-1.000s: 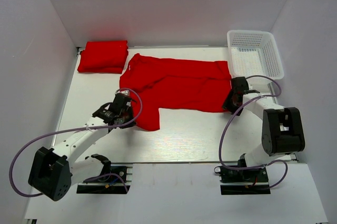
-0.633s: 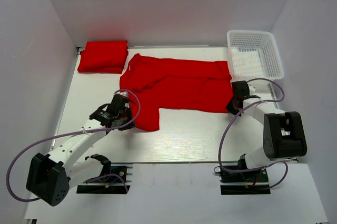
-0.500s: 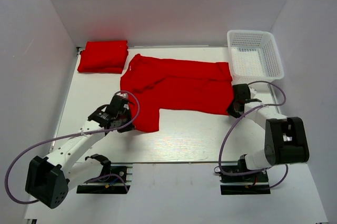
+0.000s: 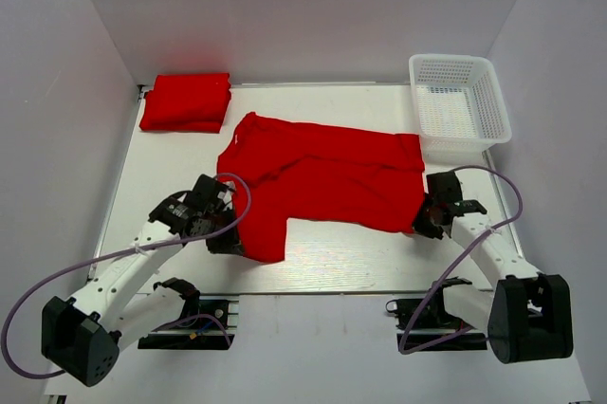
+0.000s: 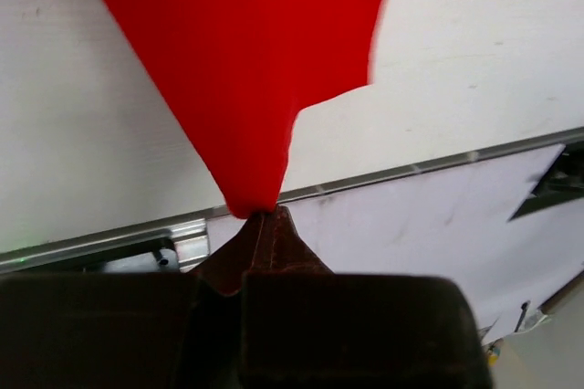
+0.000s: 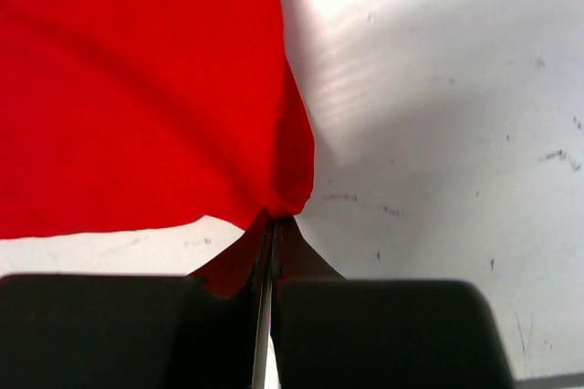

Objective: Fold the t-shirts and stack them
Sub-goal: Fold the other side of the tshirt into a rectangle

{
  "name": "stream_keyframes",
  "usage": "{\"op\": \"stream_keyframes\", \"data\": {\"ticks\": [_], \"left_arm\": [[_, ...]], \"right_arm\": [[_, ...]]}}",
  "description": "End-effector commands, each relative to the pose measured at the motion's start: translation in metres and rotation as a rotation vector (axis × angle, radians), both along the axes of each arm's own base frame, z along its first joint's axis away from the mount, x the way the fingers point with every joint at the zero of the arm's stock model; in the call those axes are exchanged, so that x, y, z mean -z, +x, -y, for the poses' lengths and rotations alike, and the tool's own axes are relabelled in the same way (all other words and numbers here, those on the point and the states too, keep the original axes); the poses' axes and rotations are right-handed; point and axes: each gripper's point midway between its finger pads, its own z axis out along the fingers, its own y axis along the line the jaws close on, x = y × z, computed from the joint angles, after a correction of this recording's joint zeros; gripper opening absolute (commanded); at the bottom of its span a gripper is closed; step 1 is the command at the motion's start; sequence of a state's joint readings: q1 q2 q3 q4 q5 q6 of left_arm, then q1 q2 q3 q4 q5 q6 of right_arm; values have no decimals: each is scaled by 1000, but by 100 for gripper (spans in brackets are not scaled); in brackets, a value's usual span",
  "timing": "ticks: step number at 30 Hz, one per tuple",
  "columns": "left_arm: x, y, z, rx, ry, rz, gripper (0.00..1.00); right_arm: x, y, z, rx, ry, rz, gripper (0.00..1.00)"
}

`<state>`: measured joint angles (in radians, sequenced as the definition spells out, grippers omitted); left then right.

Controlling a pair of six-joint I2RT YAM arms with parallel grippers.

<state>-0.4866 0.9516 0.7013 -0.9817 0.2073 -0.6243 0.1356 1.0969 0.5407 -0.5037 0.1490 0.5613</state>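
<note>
Cloth of the spread t-shirt [image 4: 322, 176] covers the middle of the white tabletop [image 4: 332, 257], its long body running from 9 o'clock toward 3 o'clock, with one lobe hanging down toward 7 o'clock. The left gripper [image 4: 229, 238] is at the tip of that lobe, and the left wrist view shows the gripper [image 5: 265, 217] clenched on a narrow point of the red fabric [image 5: 246, 69], which fans out wider away from the dark fingers. Whether that lobe is a sleeve or a corner of the hem is hard to tell from above. The right gripper [image 4: 428, 223] sits at the shirt's corner toward 4 o'clock. Its wrist camera shows the gripper [image 6: 272, 223] pinched tight on a small bunched fold of the cloth [image 6: 137, 88], with the jaws pressed together and bare scuffed tabletop [image 6: 438, 133] to the 3 o'clock side. Both arms reach in from the near edge, and each holds one end of the same garment. A folded t-shirt [image 4: 186, 101] lies as a neat rectangle in the far corner at about 10 o'clock, just beside the spread shirt's far-left edge and seemingly apart from it. The white mesh basket [image 4: 459, 91] stands in the far corner at about 2 o'clock, near the spread shirt's far-right corner.
</note>
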Motion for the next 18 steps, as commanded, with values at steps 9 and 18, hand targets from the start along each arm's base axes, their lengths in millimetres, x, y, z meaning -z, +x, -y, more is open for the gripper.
{"op": "stream_keyframes", "data": {"ticks": [9,18], "left_arm": [[-87,124,52,53,-114,393,0],[-129,241,50,-125,18,612,0]], "right_arm": [[-32,39,-4,-39,-9,89,0],[-76,104,7,-29,-104,187,0]]}}
